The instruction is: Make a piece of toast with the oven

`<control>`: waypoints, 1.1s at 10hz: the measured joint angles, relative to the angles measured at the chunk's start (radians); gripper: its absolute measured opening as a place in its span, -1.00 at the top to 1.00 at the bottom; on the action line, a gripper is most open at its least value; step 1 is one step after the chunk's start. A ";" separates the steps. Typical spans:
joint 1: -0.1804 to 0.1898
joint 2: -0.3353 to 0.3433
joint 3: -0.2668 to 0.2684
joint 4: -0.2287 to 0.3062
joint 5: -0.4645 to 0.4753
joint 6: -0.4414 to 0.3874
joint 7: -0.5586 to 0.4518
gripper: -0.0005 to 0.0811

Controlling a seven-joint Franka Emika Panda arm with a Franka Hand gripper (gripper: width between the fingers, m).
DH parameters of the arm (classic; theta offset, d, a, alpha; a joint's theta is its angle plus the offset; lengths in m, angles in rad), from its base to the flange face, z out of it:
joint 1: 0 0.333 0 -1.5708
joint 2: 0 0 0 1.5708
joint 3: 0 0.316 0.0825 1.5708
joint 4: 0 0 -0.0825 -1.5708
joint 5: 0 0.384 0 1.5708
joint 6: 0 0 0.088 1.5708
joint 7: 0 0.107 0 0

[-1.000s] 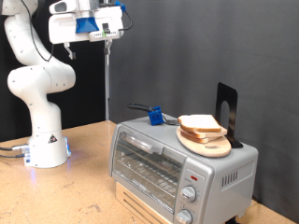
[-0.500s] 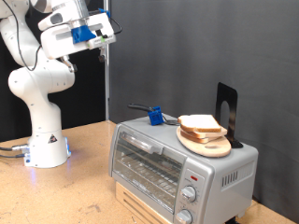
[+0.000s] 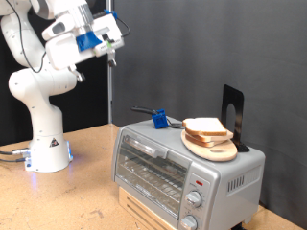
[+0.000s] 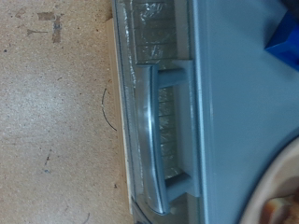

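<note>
The silver toaster oven stands at the exterior view's lower right, glass door shut. Several pale bread slices lie stacked on a round wooden board on the oven's top. My gripper hangs high in the air at the exterior view's upper left, far above and left of the oven, with nothing seen in it. The wrist view looks down on the oven's door handle and grey top; no fingers show there.
A blue-handled tool lies on the oven's top left of the board; a black upright piece stands at its back right. The oven sits on a wooden base. The robot base stands on the brown table at left.
The hand has swung and tilted high up, first towards the exterior view's left, then a little back right. Oven and bread have not moved.
</note>
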 joint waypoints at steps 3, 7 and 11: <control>0.001 0.147 0.017 0.053 0.000 0.072 0.027 -0.99; 0.051 0.118 -0.052 0.022 0.163 0.070 -0.153 -0.99; 0.066 0.181 -0.033 -0.036 0.174 0.201 -0.161 -0.99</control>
